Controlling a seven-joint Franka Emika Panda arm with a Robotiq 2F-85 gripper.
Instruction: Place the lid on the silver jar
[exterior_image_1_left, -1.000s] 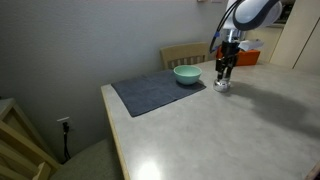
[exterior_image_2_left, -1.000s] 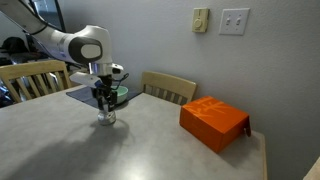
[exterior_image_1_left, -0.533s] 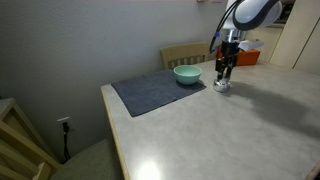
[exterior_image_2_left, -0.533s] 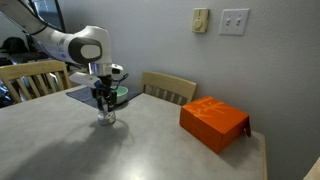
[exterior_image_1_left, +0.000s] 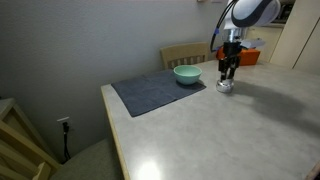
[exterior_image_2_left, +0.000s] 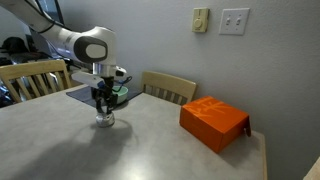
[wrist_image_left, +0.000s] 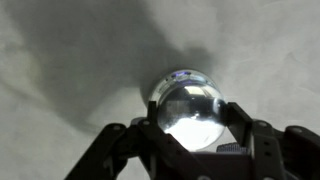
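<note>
End effector (exterior_image_2_left: 104, 102) holds lid directly over silver jar (exterior_image_2_left: 104, 120).

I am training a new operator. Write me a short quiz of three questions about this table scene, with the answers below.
1. True or false: the teal bowl stands on the dark mat.
2. Choose one: the gripper hangs directly above A) the orange box, B) the silver jar, C) the bowl.
3. Short answer: which piece of furniture stands behind the table, close to the bowl?

Key: 1 true; 2 B; 3 a wooden chair.
</note>
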